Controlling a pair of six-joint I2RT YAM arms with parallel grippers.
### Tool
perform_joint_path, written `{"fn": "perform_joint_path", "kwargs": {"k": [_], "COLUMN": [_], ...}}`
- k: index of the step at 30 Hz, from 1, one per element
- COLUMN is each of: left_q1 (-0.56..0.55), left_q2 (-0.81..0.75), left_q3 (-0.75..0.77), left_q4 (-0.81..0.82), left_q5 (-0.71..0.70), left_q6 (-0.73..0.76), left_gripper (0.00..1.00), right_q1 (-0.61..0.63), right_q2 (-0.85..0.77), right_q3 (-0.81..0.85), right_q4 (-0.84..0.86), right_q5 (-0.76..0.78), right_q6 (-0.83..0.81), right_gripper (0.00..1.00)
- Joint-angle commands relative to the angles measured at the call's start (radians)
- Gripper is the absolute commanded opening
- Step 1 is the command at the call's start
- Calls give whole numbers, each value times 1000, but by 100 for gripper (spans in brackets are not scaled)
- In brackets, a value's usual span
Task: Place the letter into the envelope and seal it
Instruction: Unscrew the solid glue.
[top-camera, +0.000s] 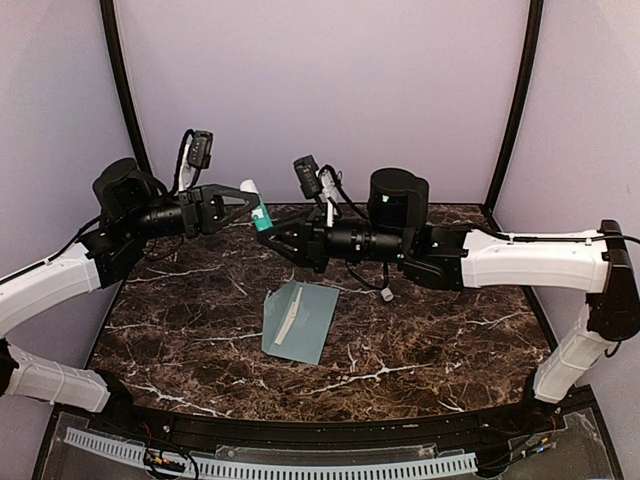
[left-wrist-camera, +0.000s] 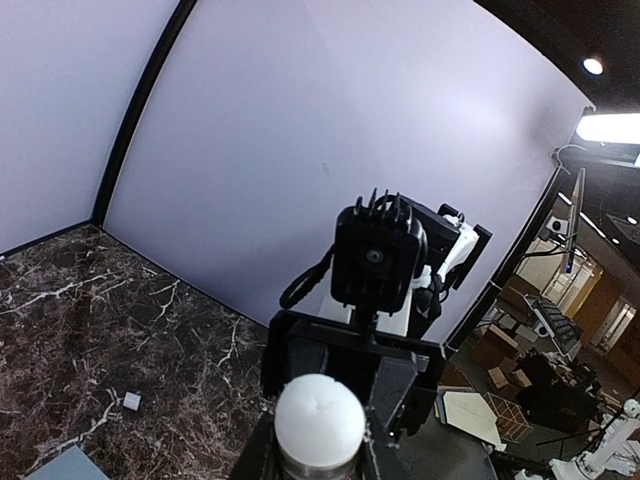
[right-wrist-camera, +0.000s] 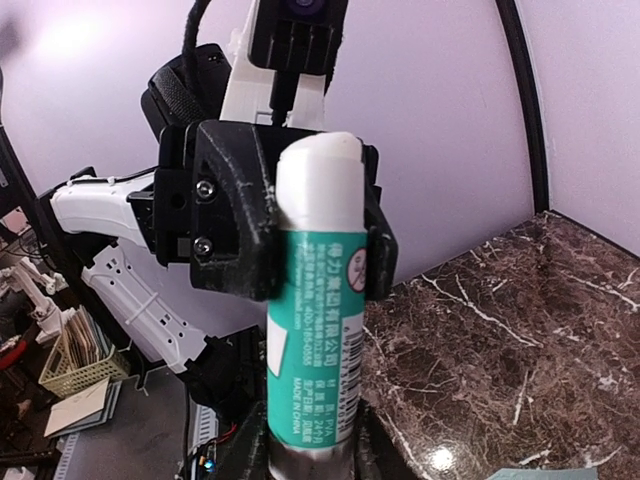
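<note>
A glue stick with a teal label and a white cap hangs in the air between both arms. My left gripper is shut round its white cap. My right gripper is shut on the lower end of its teal body. In the right wrist view the left gripper's fingers clasp the stick's top on both sides. The pale teal envelope lies flat on the table below, apart from both grippers. A thin cream strip, the only part of the letter that shows, runs along the envelope.
The dark marble table ends at lilac walls behind and at both sides. A small whitish piece lies on the marble to the right of the envelope. Each wrist view shows one corner of the envelope.
</note>
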Motion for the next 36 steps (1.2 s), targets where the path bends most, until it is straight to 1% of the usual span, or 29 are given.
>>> {"fn": "perform_joint_path", "kwargs": {"k": [1,2,3,4,5,6,8,11,13,15,18,21,24,28,33,36], "left_q1": [7,7,7,7,7,6,0,-15,-28,-45,-84,-115,-128,-144,-166,-169], "left_q2": [-21,-21,-21,-21,-19,-19,-19,-22,-23,-22,-2,27,57,75,110,120], "left_q3": [16,8,-10,-22,-48,-58,-84,-120,-137,-150,-147,-138,-117,-103,-102,-102], "left_q4": [59,111,148,237,280,359,449,524,563,595,636,685,694,678,725,742], "left_q5": [-20,-26,-40,-50,-81,-94,-144,-243,-290,-330,-375,-391,-388,-400,-412,-416], "left_q6": [-33,-66,-89,-143,-168,-211,-253,-278,-293,-301,-298,-300,-303,-304,-336,-345], "left_gripper": [2,0,0,0,0,0,0,0,0,0,0,0,0,0,0,0], "right_q1": [4,4,5,7,9,12,17,23,24,24,24,23,23,20,17,15], "right_q2": [-59,-69,-78,-84,-86,-83,-67,-34,-14,8,42,64,67,60,65,64], "right_q3": [-40,-62,-92,-119,-144,-160,-177,-189,-178,-143,-83,-52,-38,-39,-36,-37], "right_q4": [93,140,198,272,340,395,485,629,668,652,602,589,566,563,576,581], "right_q5": [58,77,89,103,111,126,165,182,190,188,194,184,182,185,193,198], "right_q6": [6,22,38,59,78,94,129,173,187,190,205,224,214,203,197,188], "right_gripper": [40,50,57,64,69,71,75,77,79,80,80,79,77,67,49,42]}}
